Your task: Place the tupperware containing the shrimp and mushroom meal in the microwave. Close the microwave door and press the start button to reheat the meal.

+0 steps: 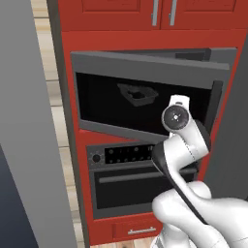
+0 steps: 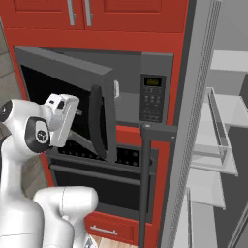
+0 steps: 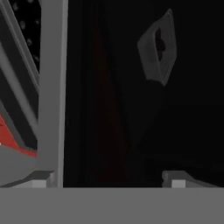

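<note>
- Two steps remain, we judge: the tupperware (image 1: 138, 95) sits inside the microwave (image 2: 145, 82), seen through the dark glass at upper centre of the left base view.
- We see the microwave door (image 1: 145, 92) half open; next it needs a firm push shut, then the keypad (image 2: 152, 104).
- Our gripper (image 3: 109, 178) has its jaws wide apart and holds nothing.
- We note the clear tray with flared rim, a flat grey door frame and a black bar handle (image 2: 97, 121).
</note>
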